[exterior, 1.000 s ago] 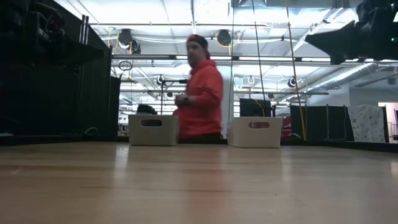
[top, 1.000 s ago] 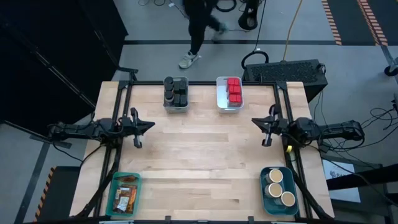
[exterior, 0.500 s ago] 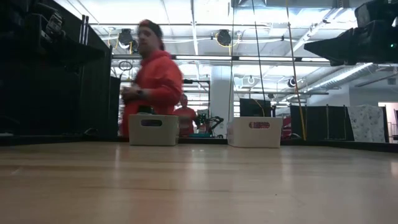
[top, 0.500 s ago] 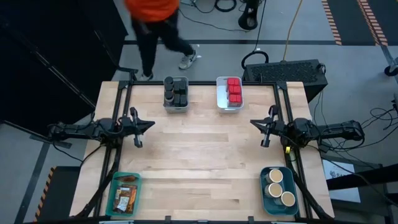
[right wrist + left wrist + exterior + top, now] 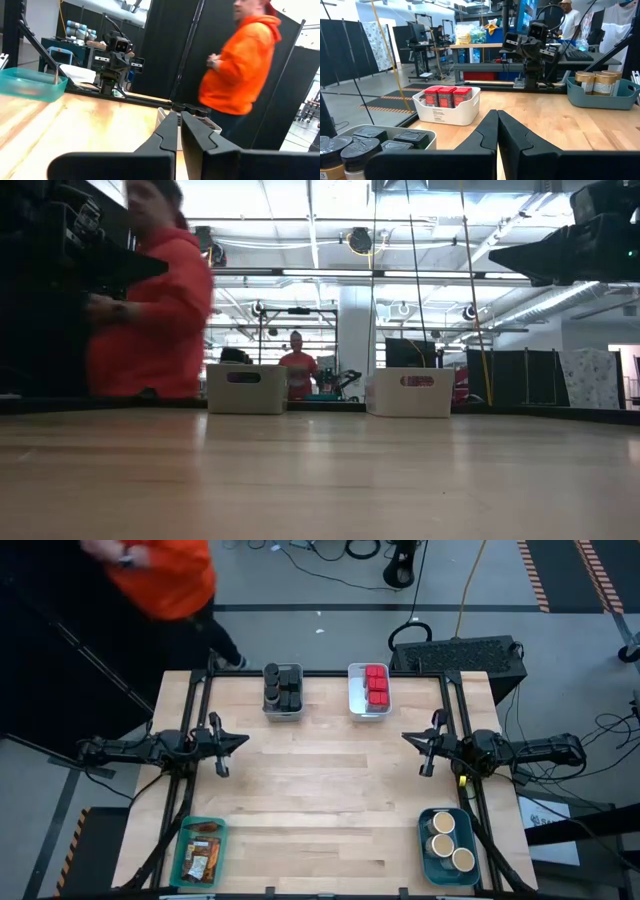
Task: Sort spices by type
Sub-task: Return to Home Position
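Four bins sit on the table (image 5: 320, 780), and every spice I can see is inside one of them. Closest, at the near left corner, the teal bin (image 5: 178, 858) holds the flat brown packets (image 5: 202, 855). At the near right corner, the blue bin (image 5: 422, 850) holds three round tan-topped jars (image 5: 441, 843).

Halfway back, the left gripper (image 5: 497, 117) waits at the left side of the table. Its two fingers are pressed together on nothing. The right gripper (image 5: 175, 117) faces it from the right side, fingers together too, with nothing in them.

At the far edge, the grey bin (image 5: 283, 717) holds the dark jars (image 5: 283, 685). Near it, the white bin (image 5: 370, 714) holds the red tins (image 5: 377, 685). Past the table is a person (image 5: 165, 575) in an orange top.

I think the sorting is done, and the step now is parking the arms at their rest spots. No spice lies loose on the bare wood. So the next move should only need the arms to tuck in and stop.

From table height, only the outer walls of the two far bins show, not what is inside. The near bins are out of that picture. The packets overlap, so I cannot count them. The dark jars are packed tight and hard to count too. The person is cut off by the picture's edge.
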